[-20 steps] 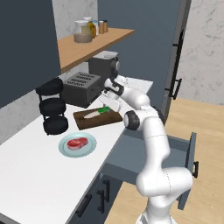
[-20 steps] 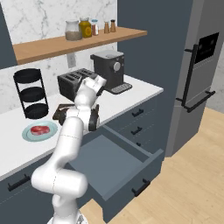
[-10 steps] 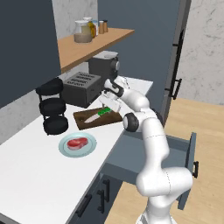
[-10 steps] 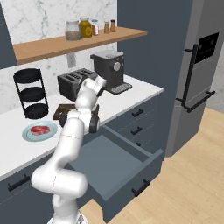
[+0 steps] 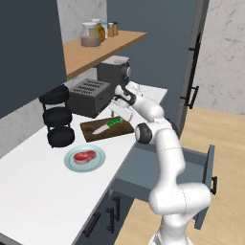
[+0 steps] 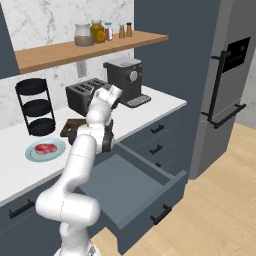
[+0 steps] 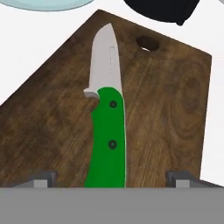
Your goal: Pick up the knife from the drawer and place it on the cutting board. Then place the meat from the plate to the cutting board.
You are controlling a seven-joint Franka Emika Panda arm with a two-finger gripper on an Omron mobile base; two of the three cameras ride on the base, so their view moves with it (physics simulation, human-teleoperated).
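Note:
The knife (image 7: 107, 118), green handle and pale blade, lies flat on the dark brown cutting board (image 7: 175, 109); I also see the knife (image 5: 106, 126) on the board (image 5: 95, 132) from the left base. My gripper (image 7: 111, 178) hovers just above the handle's end, open, its fingertips (image 7: 43, 177) wide on either side and off the handle. From the left base the gripper (image 5: 116, 109) hangs over the board's right end. The red meat (image 5: 84, 156) rests on the light blue-green plate (image 5: 98, 162) in front of the board. The drawer (image 6: 135, 187) stands pulled out below the counter.
A toaster (image 5: 87, 97) and a coffee machine (image 5: 114, 72) stand behind the board. A black three-tier rack (image 5: 58, 122) is left of it. A wooden shelf (image 5: 95, 50) with jars hangs above. Tall cabinet doors (image 5: 189, 62) rise to the right.
The knife has settled a little lower and left, flat on the board. The hand has stayed over the board's right end, shifting only slightly.

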